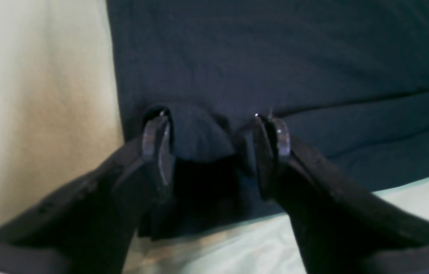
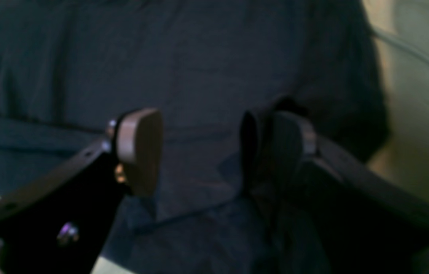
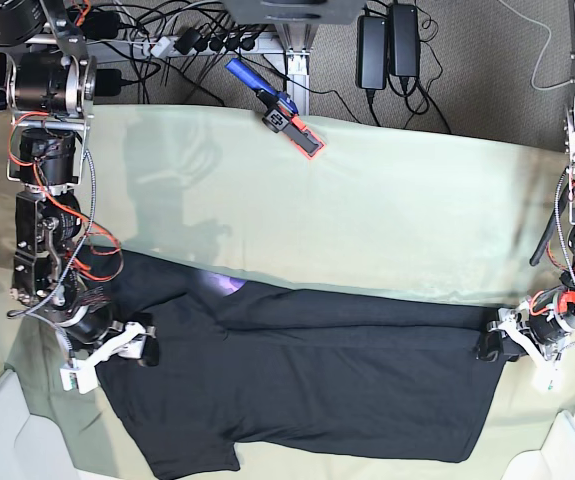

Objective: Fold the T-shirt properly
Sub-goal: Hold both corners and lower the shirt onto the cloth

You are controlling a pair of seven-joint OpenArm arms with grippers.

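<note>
The T-shirt (image 3: 307,370) is matt black cloth, soft looking, with a fine knit grain and a few shallow creases. The tabletop (image 3: 367,220) wears a pale green cloth cover, smooth and matt too. The left hand (image 1: 214,133) has dull black plastic fingers with a slightly glossy pad edge, and the right hand (image 2: 199,148) has smooth brownish pads and small shiny metal screws.

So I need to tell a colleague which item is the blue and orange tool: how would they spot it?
Start from the pale green table cloth and go to its far edge, above the black T-shirt. The tool lies there slantwise, a blue handle ending in an orange tip, the only brightly coloured thing on the cloth.
</note>
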